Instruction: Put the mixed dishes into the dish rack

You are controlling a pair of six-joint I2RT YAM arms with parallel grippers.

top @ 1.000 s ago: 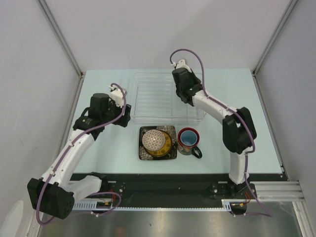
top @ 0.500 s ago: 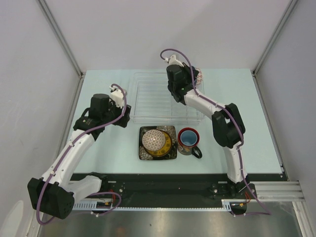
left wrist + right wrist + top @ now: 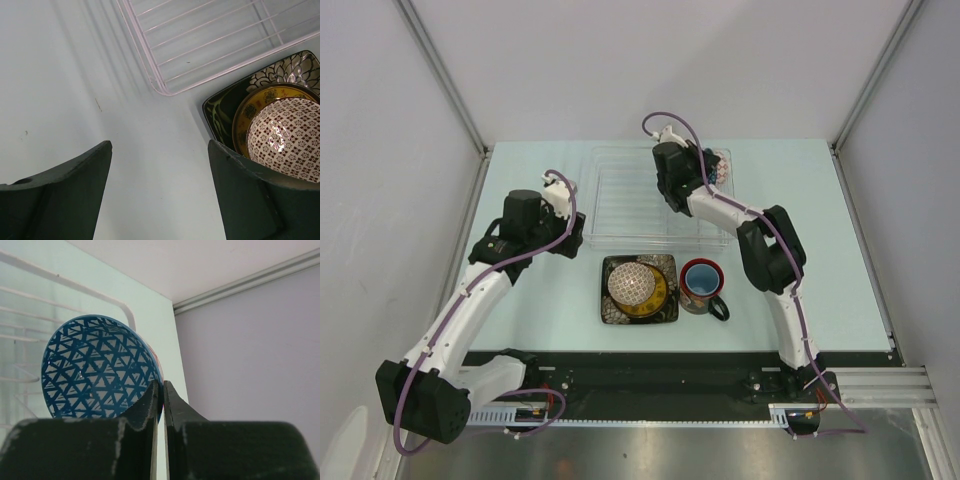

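Note:
My right gripper is shut on the rim of a blue-white mosaic bowl, holding it tilted on edge over the far right corner of the clear dish rack. In the right wrist view the fingertips pinch the bowl's rim. In front of the rack lies a dark square plate with a yellow plate and an upturned patterned bowl stacked on it. A red-rimmed mug stands right of the stack. My left gripper hangs open over bare table left of the rack.
Grey walls close in the pale green table on the left, far and right sides. The rack's near left corner lies just ahead of the left fingers, with the stacked plates to their right.
The right arm has swung left and toward the far side, bringing the bowl into sight at the rack's far right corner. The left arm has not moved.

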